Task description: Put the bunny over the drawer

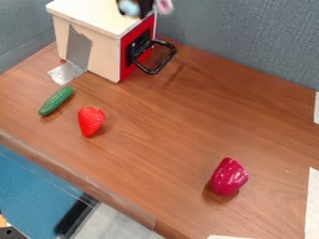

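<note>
OK, so here's what you've got. Your gripper (148,7) is 1 black shape poking in at the top edge of the camera view, up by the rear right part of the drawer box's cream top (93,14). Wide or narrow? I can't tell you, too much of it is cut off. What looks like your 1 bunny (129,7) is right there with it: 1 pale blue patch to the left of the black and 1 pink patch (164,6) to the right. I can't swear it's gripped, or whether it touches the box.

You have 1 drawer box (103,49) at the upper left, with 1 red front (126,39) and 1 black loop handle (159,67) sticking out over the wood. There's 1 grey tape strip (78,46) down its side, plus 1 silvery piece (65,73) lying on the table (162,126) at its foot.

Food count on your table: 3, all well apart from the gripper. That's 1 cucumber (56,101) lying at a slant, 1 red strawberry (92,121) just beside it with its tip toward the front edge, and 1 magenta pepper (228,177) way off by itself at the lower right.

You've also got 3 white patches at the view's edges: 1 high on the right (316,107), 1 lower on the right (312,205) and 1 at the bottom (227,237). Behind the table you've got a grey-blue wall (268,39), and past the front edge there's a blue surface (31,186) with 1 black bar (74,217) near it.
</note>
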Motion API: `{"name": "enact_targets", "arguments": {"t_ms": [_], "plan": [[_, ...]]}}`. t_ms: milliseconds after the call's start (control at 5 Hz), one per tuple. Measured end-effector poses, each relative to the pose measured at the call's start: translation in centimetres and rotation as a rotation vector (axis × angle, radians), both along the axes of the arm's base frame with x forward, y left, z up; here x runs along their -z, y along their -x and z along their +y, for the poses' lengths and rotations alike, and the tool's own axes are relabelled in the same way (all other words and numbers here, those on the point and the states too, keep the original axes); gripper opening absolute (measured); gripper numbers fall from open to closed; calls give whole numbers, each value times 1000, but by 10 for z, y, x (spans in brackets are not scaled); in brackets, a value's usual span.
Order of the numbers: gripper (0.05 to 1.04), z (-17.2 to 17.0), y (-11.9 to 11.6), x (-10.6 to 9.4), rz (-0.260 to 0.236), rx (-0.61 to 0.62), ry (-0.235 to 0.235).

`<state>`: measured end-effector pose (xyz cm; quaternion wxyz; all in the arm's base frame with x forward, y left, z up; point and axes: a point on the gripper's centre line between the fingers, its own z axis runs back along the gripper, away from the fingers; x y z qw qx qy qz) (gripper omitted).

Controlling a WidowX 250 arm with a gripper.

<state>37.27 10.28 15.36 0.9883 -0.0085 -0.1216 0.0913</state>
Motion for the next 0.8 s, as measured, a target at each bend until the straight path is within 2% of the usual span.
{"name": "enact_targets", "arguments": {"t_ms": [200,400,600,800], "plan": [[445,37,-3,6,14,-33,-1],[445,57,-9,17,31,-80,-15],[445,69,-11,37,57,-119,-7],[492,76,-13,44,59,-146,26]]}}
